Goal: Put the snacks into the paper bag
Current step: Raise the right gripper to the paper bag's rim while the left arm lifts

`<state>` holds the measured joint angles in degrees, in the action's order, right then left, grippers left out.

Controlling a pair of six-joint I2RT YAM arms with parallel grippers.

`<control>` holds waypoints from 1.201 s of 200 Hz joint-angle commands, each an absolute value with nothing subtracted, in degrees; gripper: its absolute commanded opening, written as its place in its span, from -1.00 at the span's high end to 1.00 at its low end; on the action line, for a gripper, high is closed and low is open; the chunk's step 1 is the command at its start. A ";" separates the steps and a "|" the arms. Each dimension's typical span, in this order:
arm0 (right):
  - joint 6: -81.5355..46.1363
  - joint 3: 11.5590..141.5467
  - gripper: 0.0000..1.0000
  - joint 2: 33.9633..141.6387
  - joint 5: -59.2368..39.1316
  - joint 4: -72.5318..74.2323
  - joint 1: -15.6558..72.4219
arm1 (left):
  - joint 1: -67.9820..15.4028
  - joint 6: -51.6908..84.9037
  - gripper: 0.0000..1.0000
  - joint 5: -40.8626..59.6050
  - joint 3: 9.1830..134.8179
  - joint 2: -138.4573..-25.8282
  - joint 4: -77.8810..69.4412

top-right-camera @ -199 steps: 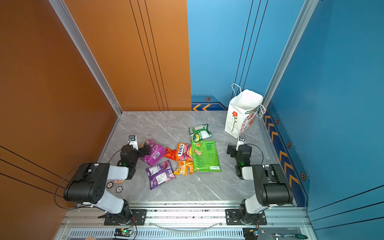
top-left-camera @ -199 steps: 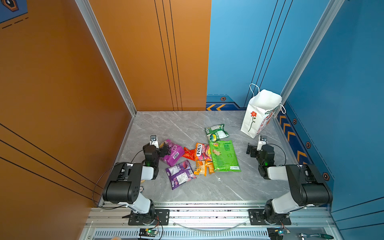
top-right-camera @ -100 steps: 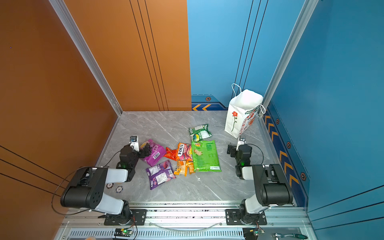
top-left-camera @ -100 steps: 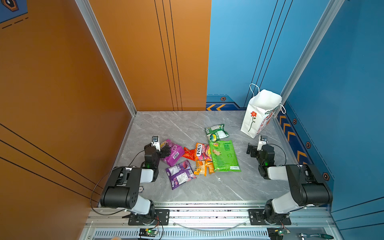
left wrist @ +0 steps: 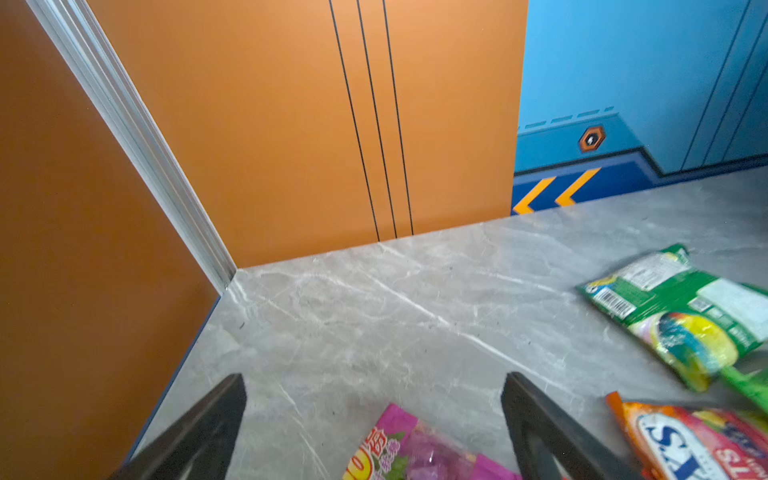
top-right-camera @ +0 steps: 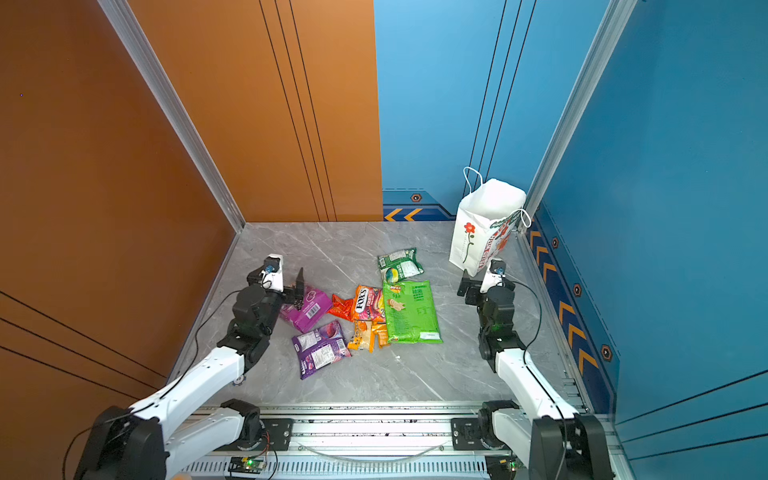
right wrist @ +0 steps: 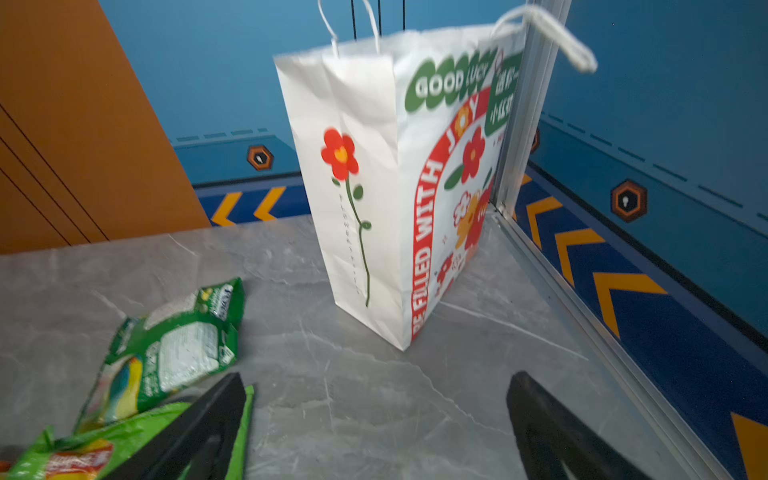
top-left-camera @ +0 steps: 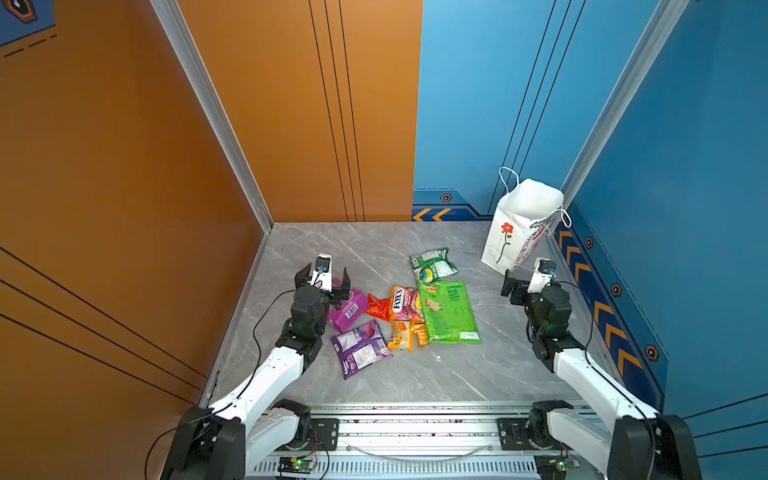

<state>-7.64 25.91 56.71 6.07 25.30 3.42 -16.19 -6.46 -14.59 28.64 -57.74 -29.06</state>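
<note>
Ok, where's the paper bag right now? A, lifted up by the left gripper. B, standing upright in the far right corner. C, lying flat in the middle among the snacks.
B: in both top views the paper bag stands upright in the far right corner, while the snacks lie flat nearer the middle, apart from it.

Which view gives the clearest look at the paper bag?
The right wrist view: the paper bag stands close, with its flower face and lettered side readable. Both top views show it small, upright in the far right corner. The left wrist view misses it.
</note>
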 commanded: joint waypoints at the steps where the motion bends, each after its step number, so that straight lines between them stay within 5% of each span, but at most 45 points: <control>1: -18.22 31.37 -1.00 49.70 6.48 8.68 3.63 | -16.38 0.33 -0.95 -6.54 32.81 -52.17 -14.99; 20: -28.74 36.14 -1.00 46.89 6.82 -3.59 1.32 | -16.48 4.22 -0.95 -0.81 36.95 -50.30 -8.61; 54: -36.66 39.75 -1.00 46.73 -12.26 -8.09 -8.16 | -16.05 16.71 -0.95 -5.58 44.59 -48.70 5.45; 99: -34.57 45.07 -1.00 45.97 -10.44 -16.52 -9.25 | -12.78 26.95 -0.95 -7.12 47.75 -43.33 16.69; 155: -32.73 67.11 -1.00 56.18 -5.01 -35.74 -9.09 | -7.66 24.37 -0.95 18.96 47.27 -41.70 11.43; 240: -31.68 98.12 -0.89 83.80 0.97 -47.76 -10.23 | -8.02 18.83 -0.95 14.50 47.61 -39.87 17.32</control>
